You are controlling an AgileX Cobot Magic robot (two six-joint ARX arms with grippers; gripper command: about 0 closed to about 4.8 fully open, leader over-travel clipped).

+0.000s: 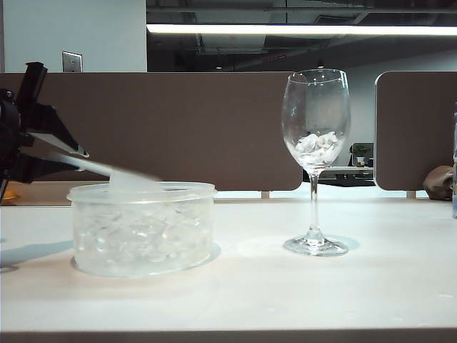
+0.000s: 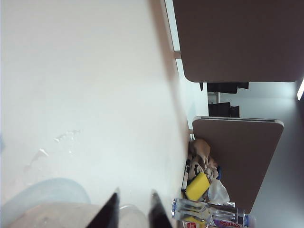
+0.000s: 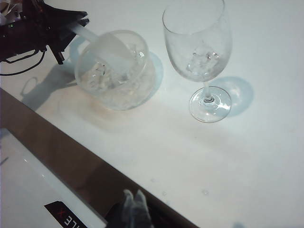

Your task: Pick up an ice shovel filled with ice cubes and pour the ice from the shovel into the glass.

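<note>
Exterior view: you look level across the table (image 1: 285, 300) from its near edge, close in, facing the brown partitions. Left wrist view: you look past the left tool (image 2: 133, 213) down the table towards the same partitions, with the picture rolled sideways. Right wrist view: you look down from high and well back; it shares the tub (image 3: 114, 71) and glass (image 3: 199, 42) with the exterior view.

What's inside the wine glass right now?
A few ice cubes sit at the bottom of the glass bowl; the rest is empty. Their exact number cannot be told through the reflections.
</note>
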